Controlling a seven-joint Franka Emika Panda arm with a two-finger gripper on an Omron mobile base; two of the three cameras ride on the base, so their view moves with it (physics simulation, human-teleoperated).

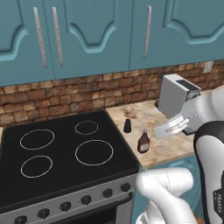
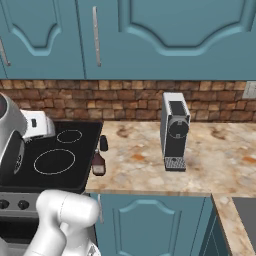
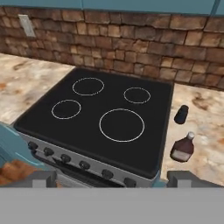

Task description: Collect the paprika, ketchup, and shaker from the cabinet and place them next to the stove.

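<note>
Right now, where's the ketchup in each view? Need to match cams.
Left base view: ketchup right of centre, on the counter off the stove's right edge.
Right base view: ketchup left of centre, same counter strip.
Hand view: ketchup lower right.
Shared landmark: the shaker just behind it.
</note>
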